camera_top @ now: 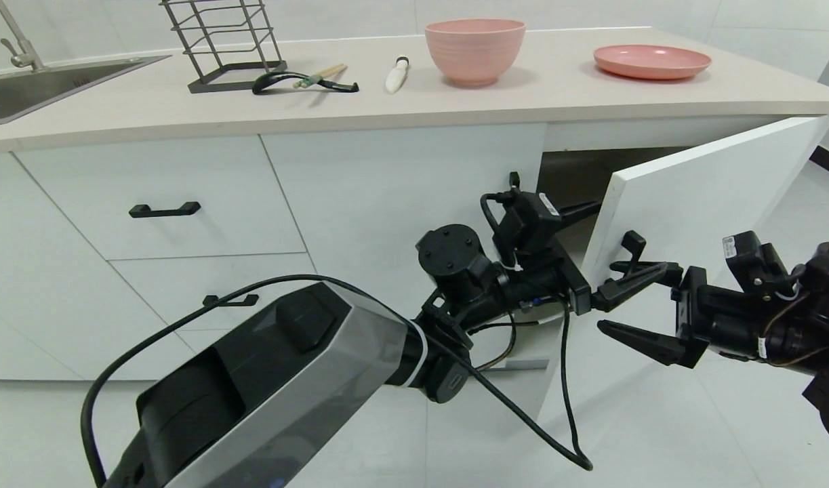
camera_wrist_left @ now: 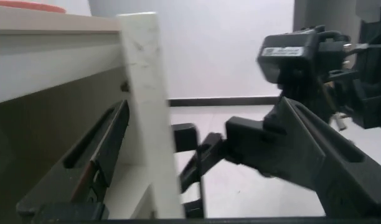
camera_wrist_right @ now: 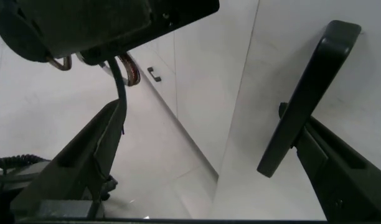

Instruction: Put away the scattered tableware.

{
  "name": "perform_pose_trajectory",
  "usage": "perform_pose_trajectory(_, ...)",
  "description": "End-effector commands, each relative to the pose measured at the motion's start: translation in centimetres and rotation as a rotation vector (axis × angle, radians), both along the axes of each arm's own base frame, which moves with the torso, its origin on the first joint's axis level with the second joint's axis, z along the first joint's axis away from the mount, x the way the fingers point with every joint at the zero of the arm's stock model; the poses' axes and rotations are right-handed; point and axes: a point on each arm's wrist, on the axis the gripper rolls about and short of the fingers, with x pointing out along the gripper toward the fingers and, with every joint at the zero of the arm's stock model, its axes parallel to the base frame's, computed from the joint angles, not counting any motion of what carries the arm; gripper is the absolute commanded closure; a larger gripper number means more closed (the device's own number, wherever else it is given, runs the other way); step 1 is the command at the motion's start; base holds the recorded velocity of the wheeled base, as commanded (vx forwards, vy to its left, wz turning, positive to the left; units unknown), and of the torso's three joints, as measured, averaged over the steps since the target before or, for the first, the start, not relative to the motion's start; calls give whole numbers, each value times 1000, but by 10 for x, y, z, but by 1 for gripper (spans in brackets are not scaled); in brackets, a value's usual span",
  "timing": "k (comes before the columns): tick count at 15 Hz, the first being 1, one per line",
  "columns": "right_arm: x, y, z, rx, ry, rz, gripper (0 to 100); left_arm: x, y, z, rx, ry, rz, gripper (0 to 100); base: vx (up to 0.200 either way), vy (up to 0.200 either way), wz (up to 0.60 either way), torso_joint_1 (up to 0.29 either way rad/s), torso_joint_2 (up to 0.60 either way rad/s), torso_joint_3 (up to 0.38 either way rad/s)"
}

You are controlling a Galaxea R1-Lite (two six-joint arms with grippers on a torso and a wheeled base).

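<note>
On the counter [camera_top: 455, 102], from the sink [camera_top: 34, 88] end: a rack [camera_top: 211, 85], a ladle [camera_top: 282, 80] with chopsticks [camera_top: 322, 73] touching it, a white utensil [camera_top: 397, 74], a pink bowl [camera_top: 475, 51] whose inside is hidden, and a plate [camera_top: 651, 61] near the right edge. Below, the left hand [camera_top: 577, 264], fingers spread, straddles the open cabinet door [camera_top: 699, 196]'s edge, clearest in its wrist view. The right hand [camera_top: 624, 308] gapes open beside the door's outer face.

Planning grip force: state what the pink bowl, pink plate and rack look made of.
Pink bowl and pink plate: likely matte plastic or melamine, dull even sheen; ceramic possible. Rack: thin dark metal wire, probably coated.
</note>
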Motion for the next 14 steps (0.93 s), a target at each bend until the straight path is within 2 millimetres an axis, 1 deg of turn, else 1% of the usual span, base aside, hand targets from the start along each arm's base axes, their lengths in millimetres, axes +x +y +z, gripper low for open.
perform_pose_trajectory(1,-9,-11,8,6,-34,-61,0,-11,-12,-7,6,24,-40,0,0,0,0,0,0,0)
perform_pose_trajectory(4,-14,-27,2,2,1,-129,0,-34,-32,-8,18,63,-109,0,0,0,0,0,0,0)
perform_pose_trajectory(7,-22,-60,-10,-9,52,-258,0,-39,-37,-8,32,75,-123,0,0,0,0,0,0,0)
perform_pose_trajectory(8,-23,-71,-10,-9,53,-305,0,-39,-37,-8,32,75,-123,0,0,0,0,0,0,0)
perform_pose_trajectory(9,-23,-78,-10,-8,51,-333,0,-38,-38,-10,33,79,-120,0,0,0,0,0,0,0)
perform_pose_trajectory(13,-22,-81,-13,-8,64,-344,0,-33,-45,-16,39,84,-122,0,0,0,0,0,0,0)
perform_pose_trajectory(14,-23,-81,-13,-9,65,-345,0,-32,-46,-15,34,79,-122,0,0,0,0,0,0,0)
